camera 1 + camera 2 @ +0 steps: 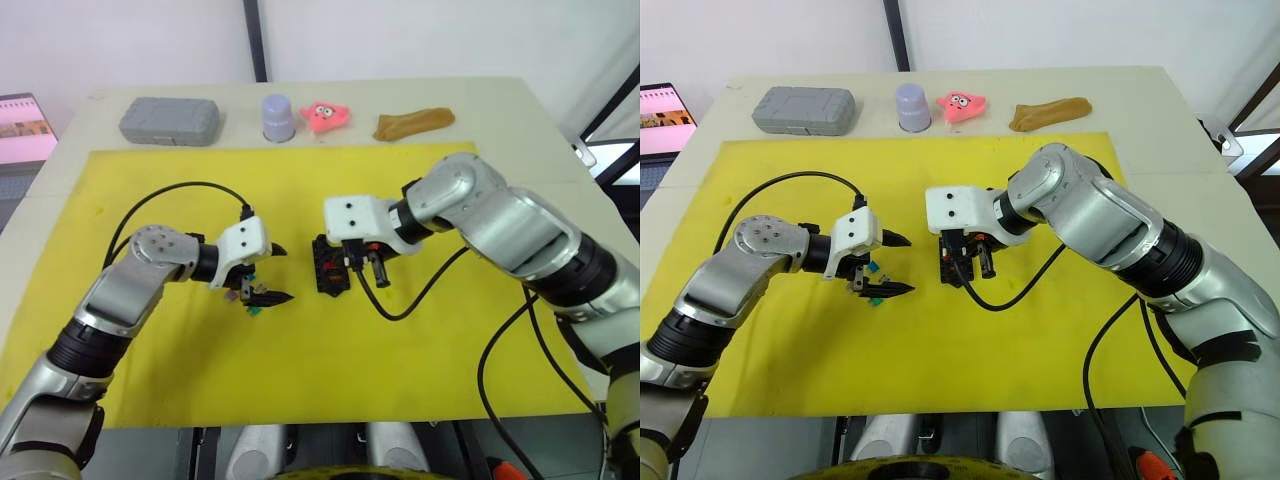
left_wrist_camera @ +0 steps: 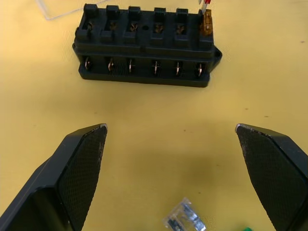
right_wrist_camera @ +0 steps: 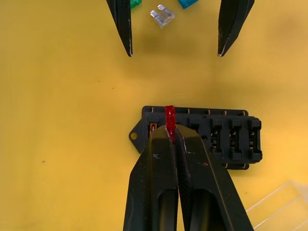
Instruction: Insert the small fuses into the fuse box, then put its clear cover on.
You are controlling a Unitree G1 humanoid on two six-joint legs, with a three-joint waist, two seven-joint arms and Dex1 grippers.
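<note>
The fuse box (image 2: 147, 53), a black block with rows of slots, is set on the yellow mat (image 1: 300, 370) near the middle of the table (image 1: 520, 110). An amber fuse (image 2: 206, 24) is seated in the slot at one end of the box. Directly over that same end a red fuse (image 3: 169, 120) is pinched upright between the closed fingers of the right gripper (image 3: 171, 137), its tip close above the box. A corner of the clear cover (image 3: 284, 204) is seen lying on the mat just beside the box, on the side away from the left gripper. The left gripper (image 2: 171, 132) is held spread wide and empty, pointed toward the box from the robot's left, with bare mat between them. Beneath and beside its fingers (image 2: 79, 163) loose fuses are scattered: a colourless one (image 2: 184, 221), a green one (image 3: 135, 3) and a teal one (image 3: 187, 3). Along the far edge of the table, beyond the mat, are lined a grey case (image 1: 170, 121), a lavender cup (image 1: 278, 117), a pink toy (image 1: 325, 116) and a brown object (image 1: 413, 122).
</note>
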